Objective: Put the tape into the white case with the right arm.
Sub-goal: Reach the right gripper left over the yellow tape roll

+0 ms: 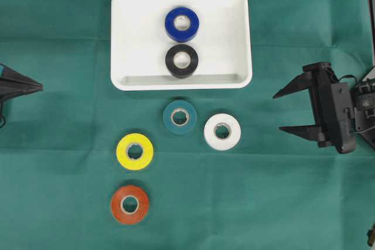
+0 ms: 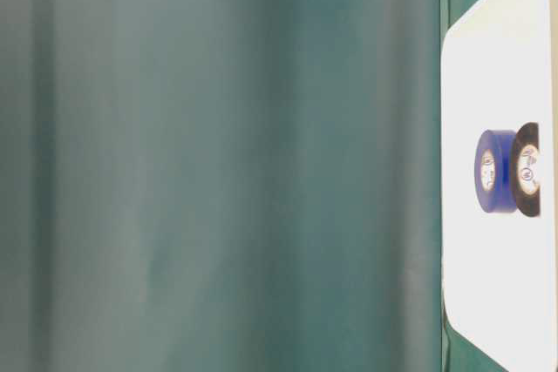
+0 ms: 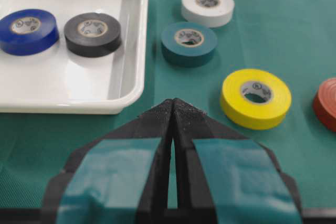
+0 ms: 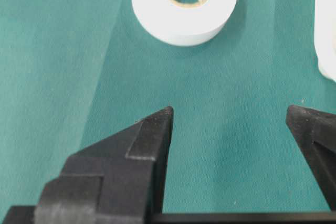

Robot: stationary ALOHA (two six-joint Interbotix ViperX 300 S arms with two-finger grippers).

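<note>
Green cloth covers the desk (image 1: 58,86) under everything. Right gripper (image 1: 287,110) hangs released at the right edge, jaws wide apart with nothing between them, pointed toward the white tape (image 1: 222,131), which lies flat on the cloth well apart from the tips. Left gripper (image 3: 172,109) sits clenched and empty at the far left.

Beyond the white tape, a teal tape (image 1: 179,116) lies just beside it; a yellow tape (image 1: 135,151) and an orange tape (image 1: 129,204) lie farther out. Blue tape (image 1: 181,24) and black tape (image 1: 181,61) already rest in the case (image 1: 237,39).

Risk, as I judge it: closing off-centre could skid the white roll into the teal one, and a low carry could catch the case's raised rim. Open cloth lies between gripper and roll, and the case has free room right of the two rolls.
</note>
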